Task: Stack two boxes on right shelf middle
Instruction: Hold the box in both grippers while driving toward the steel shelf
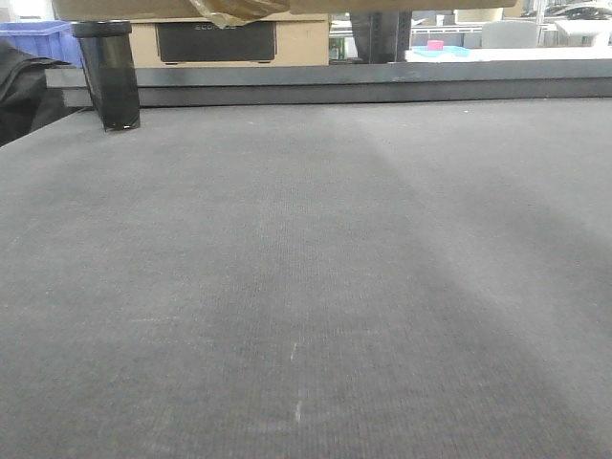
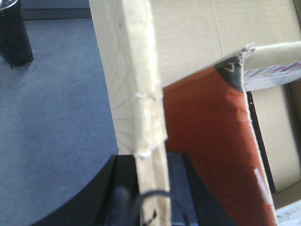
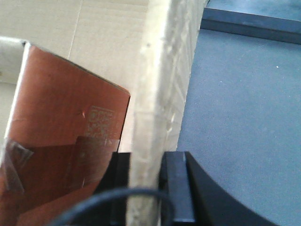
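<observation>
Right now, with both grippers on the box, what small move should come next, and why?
Probably keep both arms still while the base carries the box away: the left gripper and right gripper each clamp an opposite wall, and it hangs above the table.

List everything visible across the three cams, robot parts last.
cardboard box: one, plain brown, a wall in each gripper
carton: one, red-brown, inside the cardboard box
mat: one, dark grey, covers the work surface
cylinder: one, black, upright at the mat's far left
bin: one, blue, behind the mat, far left
background box: one, beige with a dark panel, beyond the far rail
pink item: one, on something cyan, right background; too small to identify
left gripper: one, black, shut on a box wall
right gripper: one, black, shut on a box wall
</observation>
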`<state>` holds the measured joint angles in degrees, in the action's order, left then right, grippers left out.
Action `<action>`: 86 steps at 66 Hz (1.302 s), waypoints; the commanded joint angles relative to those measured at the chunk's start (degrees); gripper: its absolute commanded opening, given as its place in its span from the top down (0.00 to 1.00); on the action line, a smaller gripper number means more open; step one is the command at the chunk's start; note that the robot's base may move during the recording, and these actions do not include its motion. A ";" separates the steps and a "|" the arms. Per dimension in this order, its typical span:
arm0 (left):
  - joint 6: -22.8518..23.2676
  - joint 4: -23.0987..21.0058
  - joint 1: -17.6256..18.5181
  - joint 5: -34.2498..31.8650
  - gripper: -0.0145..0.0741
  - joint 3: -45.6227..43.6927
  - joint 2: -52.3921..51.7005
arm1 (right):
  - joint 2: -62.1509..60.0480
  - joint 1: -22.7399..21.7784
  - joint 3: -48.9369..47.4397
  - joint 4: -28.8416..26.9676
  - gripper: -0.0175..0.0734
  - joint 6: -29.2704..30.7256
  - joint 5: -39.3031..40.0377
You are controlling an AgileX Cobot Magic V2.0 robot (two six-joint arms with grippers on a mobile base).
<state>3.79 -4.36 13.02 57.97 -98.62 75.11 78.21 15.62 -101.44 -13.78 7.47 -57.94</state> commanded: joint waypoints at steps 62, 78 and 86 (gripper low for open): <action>-0.57 0.64 0.02 -2.08 0.96 -0.31 -1.01 | -0.49 -0.45 -0.57 1.52 0.98 0.70 3.52; -0.57 0.64 0.02 -2.08 0.96 -0.31 -1.01 | -0.49 -0.45 -0.57 1.52 0.98 0.70 3.52; -0.57 0.64 0.02 -2.08 0.96 -0.31 -1.01 | -0.49 -0.45 -0.57 1.52 0.98 0.70 3.52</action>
<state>3.79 -4.03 13.02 57.97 -98.62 75.02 78.43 15.62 -101.44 -13.94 7.66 -57.65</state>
